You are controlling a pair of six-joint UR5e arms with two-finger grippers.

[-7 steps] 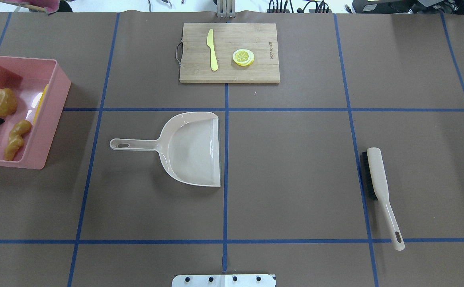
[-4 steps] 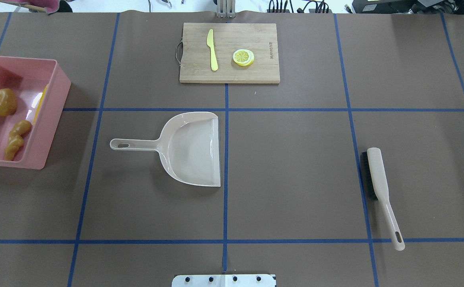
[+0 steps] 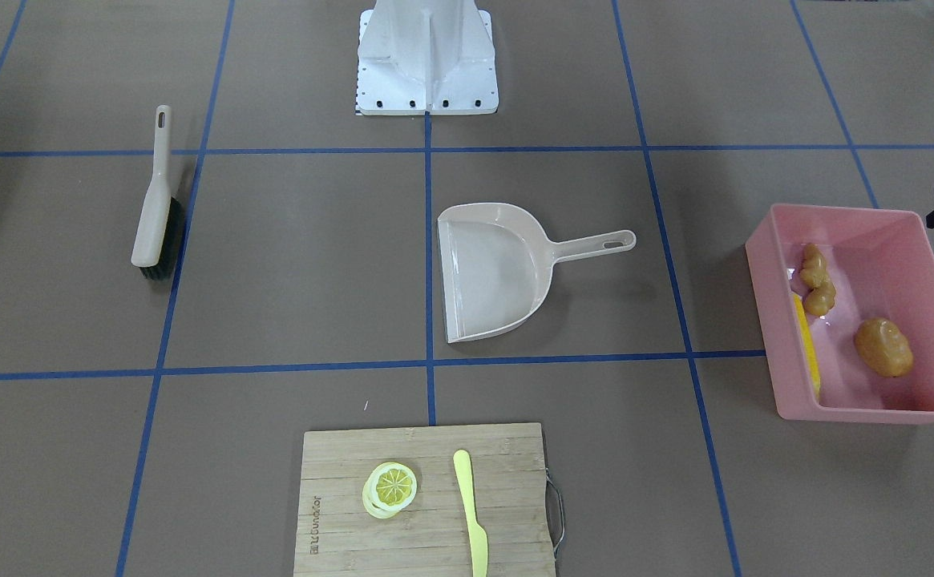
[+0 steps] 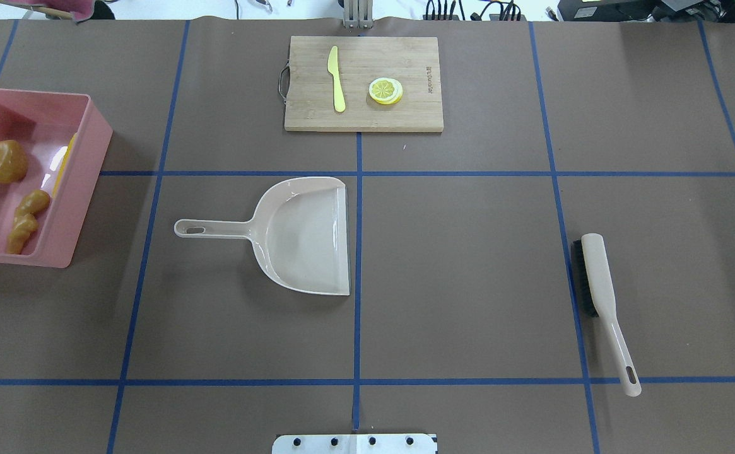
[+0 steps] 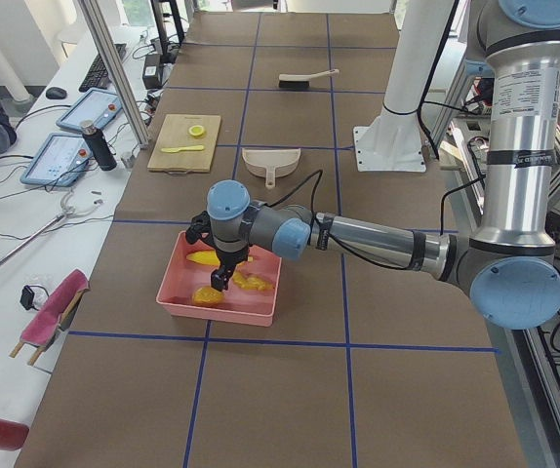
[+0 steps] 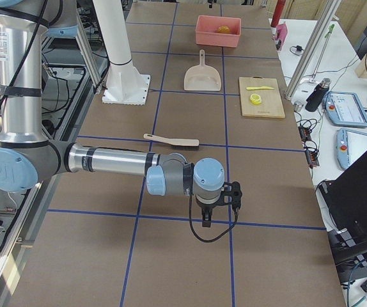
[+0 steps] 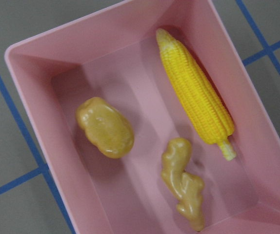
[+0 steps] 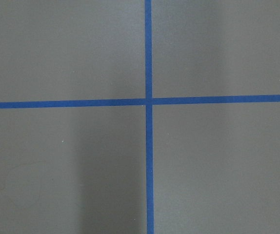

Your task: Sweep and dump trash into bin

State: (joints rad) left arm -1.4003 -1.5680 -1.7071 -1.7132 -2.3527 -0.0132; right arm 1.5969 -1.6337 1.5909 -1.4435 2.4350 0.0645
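Since all three pieces of trash lie inside the bin (image 7: 81,44), we judge the sweeping and dumping done, or all but done. The corn cob (image 7: 196,90) runs along one long wall, the potato-like lump (image 7: 106,127) sits apart from it nearer the opposite wall, and the ginger-like piece (image 7: 184,183) lies between them toward one end, close to the cob's stalk.

We read these toy foods as light, glossy and fairly stiff. The lump and the cob would probably roll under a brush, while the knobbly ginger would tend to catch and pivot. If one had to be picked up, we would grip the cob across its middle, the ginger at its narrow waist, and the lump across its shorter width, gently, as the shiny skin looks slippery.

The left pincer (image 5: 220,283) hangs over the bin, holding nothing that we can see; whether its jaws are parted we cannot tell. The right pincer (image 6: 204,221) hovers over bare tabletop (image 4: 468,252), well apart from everything, and its state is likewise unclear.

The dustpan (image 4: 307,236) lies empty mid-tabletop, and the brush (image 4: 600,290) rests far to the robot's right.
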